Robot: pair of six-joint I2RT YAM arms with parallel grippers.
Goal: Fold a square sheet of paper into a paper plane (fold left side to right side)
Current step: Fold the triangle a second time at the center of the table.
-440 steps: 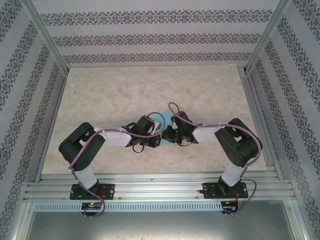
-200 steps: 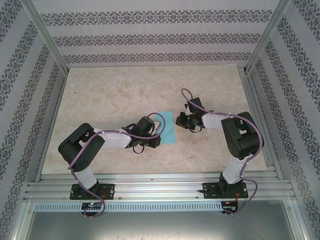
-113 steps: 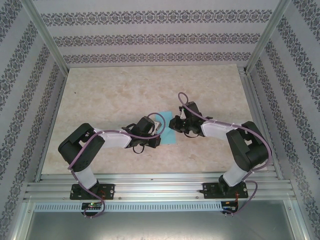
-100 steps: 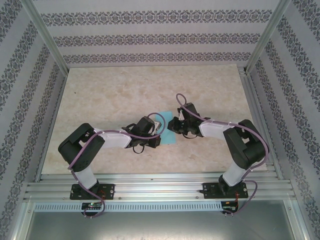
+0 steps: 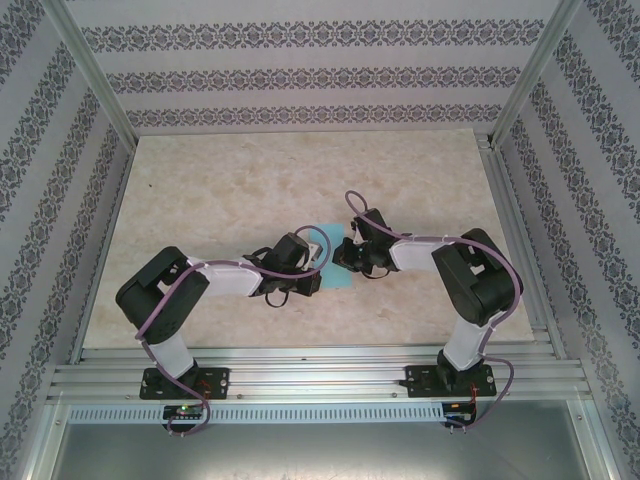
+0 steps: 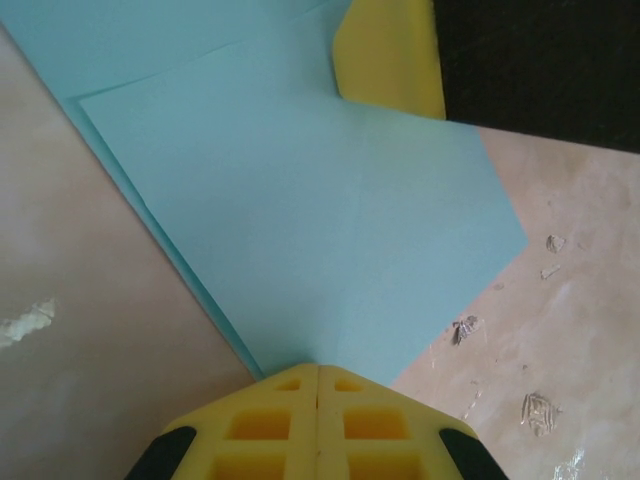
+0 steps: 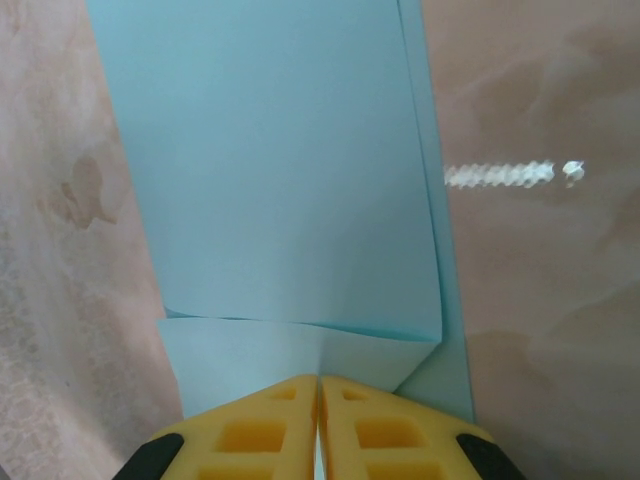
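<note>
Beige marbled worktop (image 5: 250, 180), enclosed on three sides by walls (image 5: 300, 75) papered in dark floral bands on white. Aluminium posts rise at the left (image 5: 90, 70) and right (image 5: 535, 70) rear corners. Grooved aluminium rails (image 5: 320, 375) run along the near edge, with a white slotted strip (image 5: 310, 412) just in front and a grey panel (image 5: 320, 450) below. Close views show surface marks: pale flecks (image 6: 540, 410), a white smear (image 6: 25, 322), a brownish stain (image 7: 85, 190) and a bright glint (image 7: 500, 175).
</note>
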